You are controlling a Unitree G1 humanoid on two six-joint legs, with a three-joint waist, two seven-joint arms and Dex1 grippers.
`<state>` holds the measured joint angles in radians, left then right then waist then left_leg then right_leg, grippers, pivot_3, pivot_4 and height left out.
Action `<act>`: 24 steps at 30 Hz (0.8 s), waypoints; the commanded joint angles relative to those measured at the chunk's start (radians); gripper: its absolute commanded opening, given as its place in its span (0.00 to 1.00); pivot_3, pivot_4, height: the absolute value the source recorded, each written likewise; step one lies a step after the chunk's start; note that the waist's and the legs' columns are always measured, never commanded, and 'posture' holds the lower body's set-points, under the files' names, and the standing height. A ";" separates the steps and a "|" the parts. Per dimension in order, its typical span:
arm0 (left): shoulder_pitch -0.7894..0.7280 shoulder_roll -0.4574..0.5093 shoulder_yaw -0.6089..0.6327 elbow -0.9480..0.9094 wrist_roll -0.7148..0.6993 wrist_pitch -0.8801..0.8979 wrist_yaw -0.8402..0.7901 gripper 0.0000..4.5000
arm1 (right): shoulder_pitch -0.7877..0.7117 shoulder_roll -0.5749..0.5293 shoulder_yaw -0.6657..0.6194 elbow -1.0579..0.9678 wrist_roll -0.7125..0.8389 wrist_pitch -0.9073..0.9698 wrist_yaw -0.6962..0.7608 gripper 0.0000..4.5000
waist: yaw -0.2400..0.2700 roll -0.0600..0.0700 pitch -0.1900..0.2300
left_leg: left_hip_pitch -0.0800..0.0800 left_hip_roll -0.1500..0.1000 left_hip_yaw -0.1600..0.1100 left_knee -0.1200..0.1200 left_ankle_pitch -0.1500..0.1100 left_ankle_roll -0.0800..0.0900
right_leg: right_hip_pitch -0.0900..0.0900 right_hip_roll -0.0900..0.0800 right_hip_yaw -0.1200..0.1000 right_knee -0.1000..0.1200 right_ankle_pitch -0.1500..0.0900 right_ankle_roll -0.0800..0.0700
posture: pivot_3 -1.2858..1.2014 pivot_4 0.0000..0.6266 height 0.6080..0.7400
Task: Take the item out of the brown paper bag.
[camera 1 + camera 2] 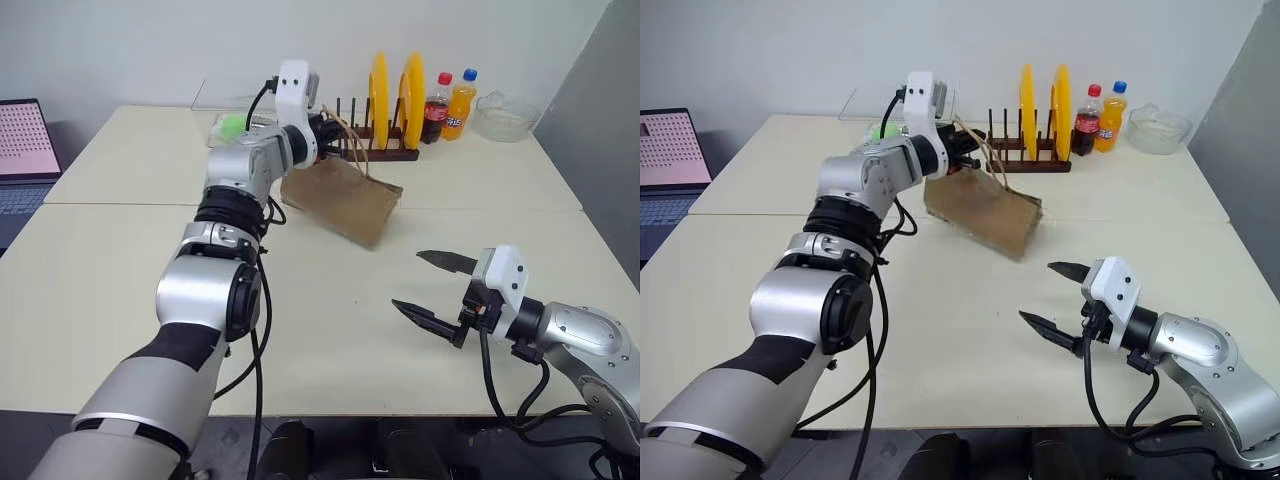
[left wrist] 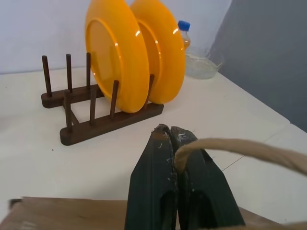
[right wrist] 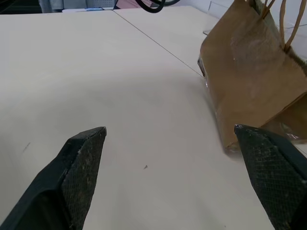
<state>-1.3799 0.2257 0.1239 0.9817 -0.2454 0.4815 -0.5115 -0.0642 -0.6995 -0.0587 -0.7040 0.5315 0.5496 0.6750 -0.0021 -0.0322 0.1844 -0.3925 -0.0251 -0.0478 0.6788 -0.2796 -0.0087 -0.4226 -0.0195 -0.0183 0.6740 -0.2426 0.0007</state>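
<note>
Presumably tilted to expose its mouth: brown paper bag (image 1: 342,200) mid-counter (image 1: 120,290), raised by one handle (image 2: 240,148), item unseen, likely inside. Left tool (image 2: 175,139) clamped on that handle; right tool (image 1: 435,290) spread wide, waiting near right.

The head's stereo pair looks forward and down over the table (image 1: 100,300). The left wrist camera faces the far rack (image 2: 100,122) at close range. The right wrist camera faces the bag (image 3: 254,81), which the head views share.
</note>
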 commanded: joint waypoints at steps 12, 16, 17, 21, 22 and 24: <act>-0.035 -0.015 0.024 -0.086 -0.013 0.069 0.104 0.01 | 0.006 0.003 -0.013 -0.025 -0.021 -0.024 -0.014 1.00 | 0.000 0.000 0.000 | 0.000 0.000 0.000 0.000 0.001 -0.001 | 0.000 0.000 0.000 0.001 0.000 0.000 | 0.52 0.24 1.00; -0.020 -0.021 0.026 -0.142 -0.024 0.117 0.126 0.01 | 0.005 0.008 -0.007 -0.019 -0.042 -0.027 -0.020 1.00 | 0.000 0.000 0.000 | 0.000 0.000 0.000 0.000 0.002 -0.003 | 0.000 0.000 0.000 0.001 0.000 0.000 | 0.52 0.24 1.00; -0.014 -0.023 0.025 -0.161 -0.027 0.131 0.131 0.01 | 0.004 0.009 -0.006 -0.017 -0.048 -0.027 -0.023 1.00 | 0.000 0.000 0.000 | 0.000 0.000 0.000 0.000 0.002 -0.004 | 0.000 0.000 0.001 0.001 0.000 0.000 | 0.52 0.24 1.00; 0.019 -0.028 0.028 -0.264 -0.040 0.200 0.165 0.01 | 0.001 0.014 0.004 -0.009 -0.074 -0.018 -0.043 1.00 | 0.000 0.000 0.000 | 0.000 0.000 0.000 0.000 0.002 -0.004 | 0.000 0.000 0.001 0.001 0.000 0.000 | 0.52 0.24 1.00; 0.026 -0.029 0.029 -0.285 -0.042 0.212 0.177 0.01 | 0.001 0.015 0.006 -0.007 -0.079 -0.016 -0.045 1.00 | 0.000 0.000 0.000 | 0.001 0.000 0.000 0.000 0.002 -0.004 | 0.000 0.000 0.001 0.001 0.000 0.000 | 0.52 0.24 1.00; 0.036 -0.031 0.035 -0.316 -0.046 0.233 0.199 0.01 | 0.000 0.017 0.010 -0.005 -0.088 -0.013 -0.048 1.00 | 0.000 0.000 0.000 | 0.001 0.000 0.000 0.000 0.002 -0.004 | 0.000 0.000 0.001 0.001 0.000 0.000 | 0.52 0.24 1.00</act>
<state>-1.3203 0.1951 0.1353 0.7424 -0.2702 0.7134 -0.3276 -0.0582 -0.6860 -0.0446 -0.6953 0.4507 0.5449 0.6357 -0.0019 -0.0322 0.1844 -0.3918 -0.0254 -0.0475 0.6789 -0.2773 -0.0129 -0.4227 -0.0198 -0.0173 0.6755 -0.2427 0.0007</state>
